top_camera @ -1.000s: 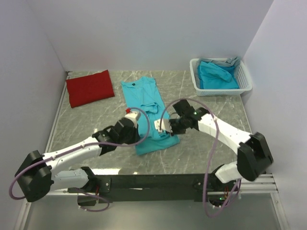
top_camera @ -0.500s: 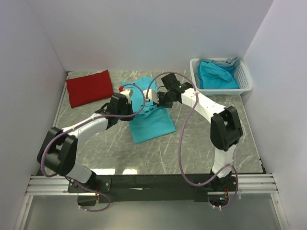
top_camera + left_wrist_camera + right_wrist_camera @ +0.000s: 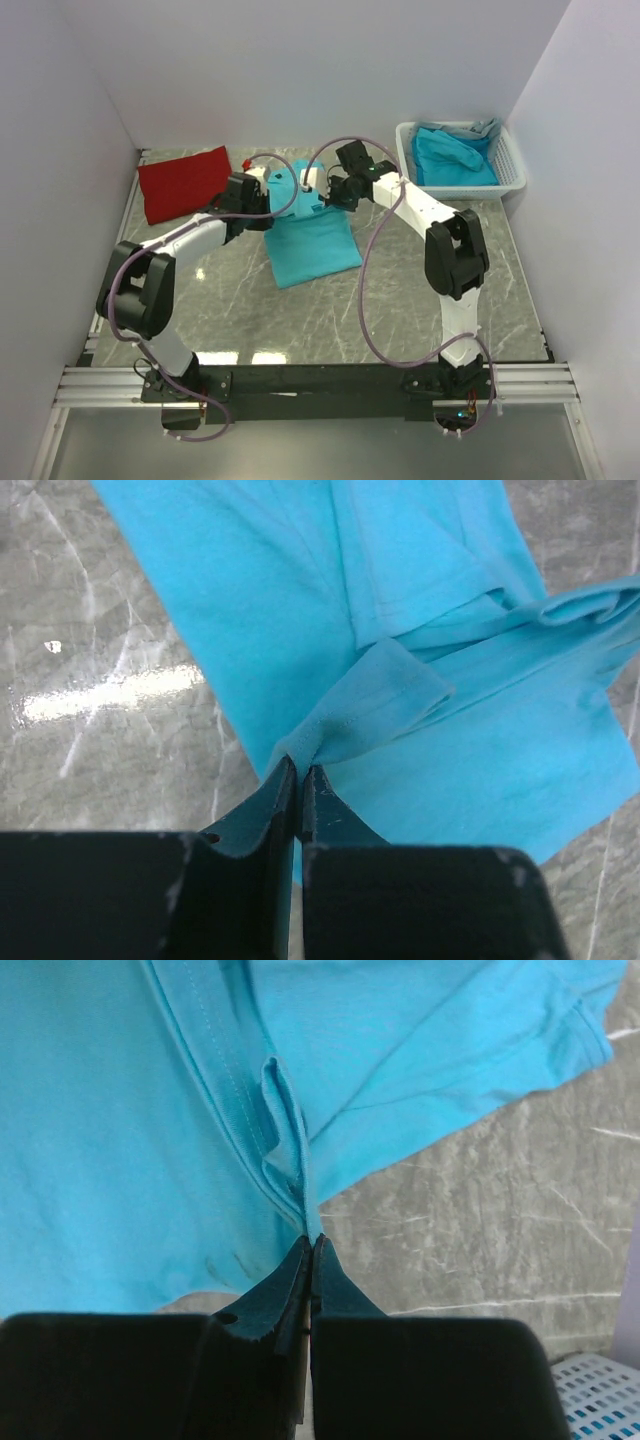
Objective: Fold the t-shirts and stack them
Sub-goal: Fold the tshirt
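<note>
My L gripper (image 3: 298, 772) is pinched hard on a bunched fold of the turquoise shirt (image 3: 312, 248): jaws pressed together, cloth coming out right at the tips. My R gripper (image 3: 311, 1245) is clamped the same way on a stitched seam edge of that shirt, w/ a small ridge of cloth standing up from the tips. In the top view both are about halfway along the shirt, close to each other, L on its left side, R on its right. The shirt lies approx in the middle of the table (image 3: 420, 290). Its near part is flat w/ a straight near edge; its middle is rumpled btw the grippers. Far left, the red shirt (image 3: 186, 182) lies folded, apart from the turquoise one. Far right, the basket (image 3: 460, 190) holds more turquoise cloth (image 3: 452, 158), heaped.
</note>
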`<action>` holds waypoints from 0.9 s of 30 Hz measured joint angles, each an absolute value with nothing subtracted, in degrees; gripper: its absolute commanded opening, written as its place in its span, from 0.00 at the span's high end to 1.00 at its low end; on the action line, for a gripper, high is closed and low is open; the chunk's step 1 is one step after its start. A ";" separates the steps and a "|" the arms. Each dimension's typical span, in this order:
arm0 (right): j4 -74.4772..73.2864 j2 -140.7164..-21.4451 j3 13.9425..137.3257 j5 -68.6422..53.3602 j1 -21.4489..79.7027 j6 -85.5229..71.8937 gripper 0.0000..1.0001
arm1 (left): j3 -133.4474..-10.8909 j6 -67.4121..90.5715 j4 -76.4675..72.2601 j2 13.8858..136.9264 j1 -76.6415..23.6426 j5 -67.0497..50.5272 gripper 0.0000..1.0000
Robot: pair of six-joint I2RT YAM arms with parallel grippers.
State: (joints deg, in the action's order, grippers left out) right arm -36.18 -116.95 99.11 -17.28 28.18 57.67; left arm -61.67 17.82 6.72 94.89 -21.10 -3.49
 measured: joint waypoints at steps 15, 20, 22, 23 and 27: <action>-16.21 -118.63 95.96 -7.09 27.70 43.07 0.33 | -70.28 16.99 9.21 99.83 -18.50 4.03 0.32; -15.75 -114.37 91.66 -14.94 24.51 41.71 0.30 | -66.19 10.76 6.48 92.27 -16.47 3.49 0.16; -16.93 -110.56 88.01 -21.65 22.20 44.18 0.25 | -62.81 7.64 5.02 87.37 -16.45 0.62 0.16; -18.13 -107.96 85.67 -25.23 21.10 46.63 0.23 | -61.43 5.93 4.38 85.56 -16.56 -1.02 0.16; -23.79 -96.33 75.07 -35.00 18.41 59.13 0.19 | -54.68 -0.38 2.02 78.98 -17.54 -9.08 0.17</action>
State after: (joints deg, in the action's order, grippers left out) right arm -23.79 -96.33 75.07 -35.00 18.41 59.13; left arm -54.68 -0.38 2.02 78.98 -17.54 -9.08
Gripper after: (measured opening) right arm 0.807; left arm 0.835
